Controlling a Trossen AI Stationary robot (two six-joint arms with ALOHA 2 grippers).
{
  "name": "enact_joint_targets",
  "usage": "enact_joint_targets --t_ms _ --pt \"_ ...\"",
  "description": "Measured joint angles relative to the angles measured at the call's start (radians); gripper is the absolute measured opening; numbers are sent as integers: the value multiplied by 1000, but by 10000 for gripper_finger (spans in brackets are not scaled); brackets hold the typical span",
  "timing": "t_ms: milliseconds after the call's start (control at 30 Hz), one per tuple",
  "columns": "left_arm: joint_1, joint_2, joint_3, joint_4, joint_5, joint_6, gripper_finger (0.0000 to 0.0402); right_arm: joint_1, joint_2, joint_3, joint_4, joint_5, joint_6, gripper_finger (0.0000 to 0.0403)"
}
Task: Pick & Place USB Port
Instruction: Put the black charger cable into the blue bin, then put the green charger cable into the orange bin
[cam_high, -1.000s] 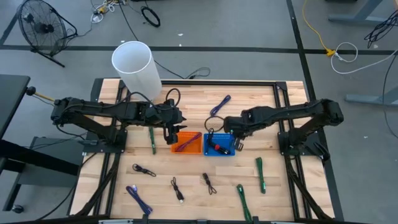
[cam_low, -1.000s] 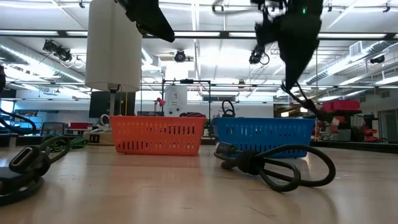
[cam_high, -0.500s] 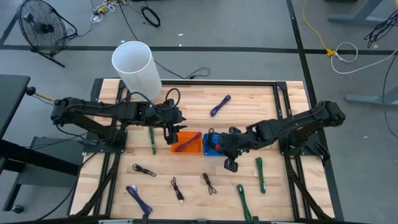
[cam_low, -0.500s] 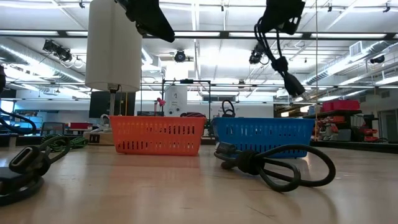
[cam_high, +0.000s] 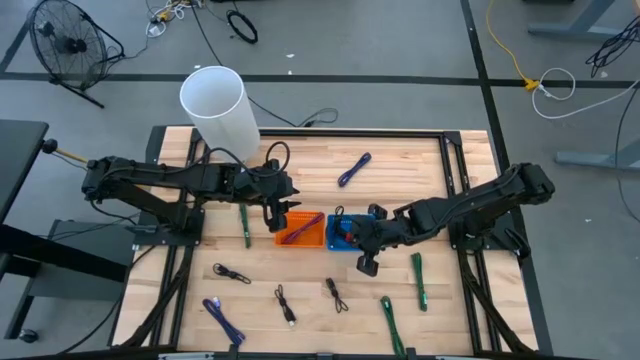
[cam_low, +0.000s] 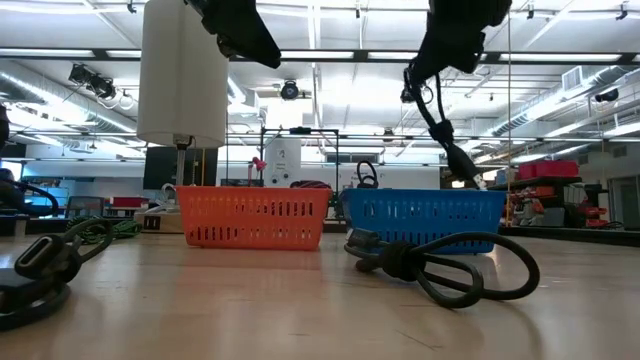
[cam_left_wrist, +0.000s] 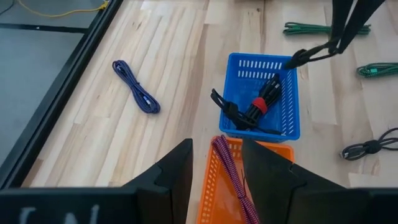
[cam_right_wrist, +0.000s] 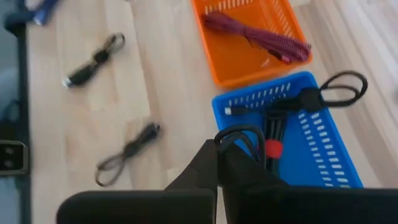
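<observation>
My right gripper (cam_high: 368, 265) hovers just off the near side of the blue basket (cam_high: 350, 232), shut on a black USB cable (cam_low: 441, 118) that dangles above that basket (cam_low: 420, 218). The blue basket (cam_right_wrist: 292, 127) holds black cables with a red band. The orange basket (cam_high: 300, 230) beside it holds a maroon cable (cam_right_wrist: 255, 34). My left gripper (cam_left_wrist: 216, 165) is open and waits above the orange basket (cam_left_wrist: 239, 186), touching nothing. My right gripper pinches the black cable's looped part (cam_right_wrist: 240, 133) between its two shut fingers. The fingers point down and toward the table's left. The cable is lifted clear; its loose plug end (cam_low: 466, 168) hangs slack below the fingers, over the blue basket.
A white cylinder (cam_high: 215, 105) stands at the far left of the table. Loose cables lie on the near half: black ones (cam_high: 230, 272) (cam_high: 285, 302) (cam_high: 335, 293), green ones (cam_high: 418, 280) (cam_high: 390, 318), a purple one (cam_high: 225, 320). Another purple cable (cam_high: 352, 170) lies toward the far edge.
My right gripper has moved from beside the blue basket's right end toward the table's near edge and slightly left, staying shut on the black cable. The cable has swung with it, and its hanging end has sunk a little toward the basket.
</observation>
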Motion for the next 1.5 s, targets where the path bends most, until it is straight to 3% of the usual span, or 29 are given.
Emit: enact_joint_targets --t_ms 300,567,833,900,1000,1133,1300,1500 --pt "-1 0 0 0 0 -29 142 -14 0 -14 0 19 9 7" --pt "-1 0 0 0 0 -55 142 -14 0 -14 0 57 19 59" --pt "-1 0 0 -15 27 -101 142 -15 0 -14 -1 168 20 103" --pt "-1 0 0 -34 27 -103 142 -16 0 -14 -1 116 40 111" --pt "-1 0 0 -71 27 -111 142 -11 0 -14 -8 -51 109 119" --pt "-1 0 0 -97 26 -142 142 30 0 -14 -125 -210 266 120" --pt "-1 0 0 -101 26 -158 142 116 0 -14 -333 -271 525 113" --pt "-1 0 0 -101 26 -164 142 238 0 -14 -425 -224 800 117"
